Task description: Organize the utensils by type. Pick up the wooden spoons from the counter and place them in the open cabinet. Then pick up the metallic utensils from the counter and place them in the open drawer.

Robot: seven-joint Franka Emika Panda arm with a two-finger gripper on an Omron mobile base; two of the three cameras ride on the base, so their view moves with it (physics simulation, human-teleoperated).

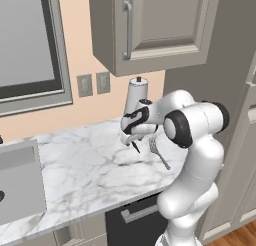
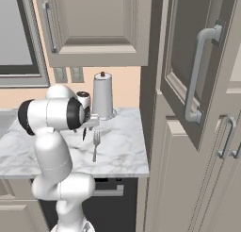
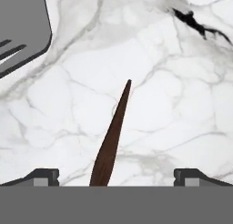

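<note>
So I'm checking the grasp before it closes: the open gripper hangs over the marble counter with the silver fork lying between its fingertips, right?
Not quite. The gripper is open over the counter, but what lies between its fingertips is a slim brown pointed utensil. The fork sits off to one side, as the hand view shows.

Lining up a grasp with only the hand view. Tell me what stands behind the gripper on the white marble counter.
Observer: A tall white paper-towel roll stands by the wall, behind the gripper.
Operator: Say where the grey four-tined metal fork points its handle.
Observer: Toward the front edge of the white marble counter; the fork lies right of the gripper.
Operator: Report gripper height.
Observer: It hangs low over the counter, above the slim dark brown utensil.
</note>
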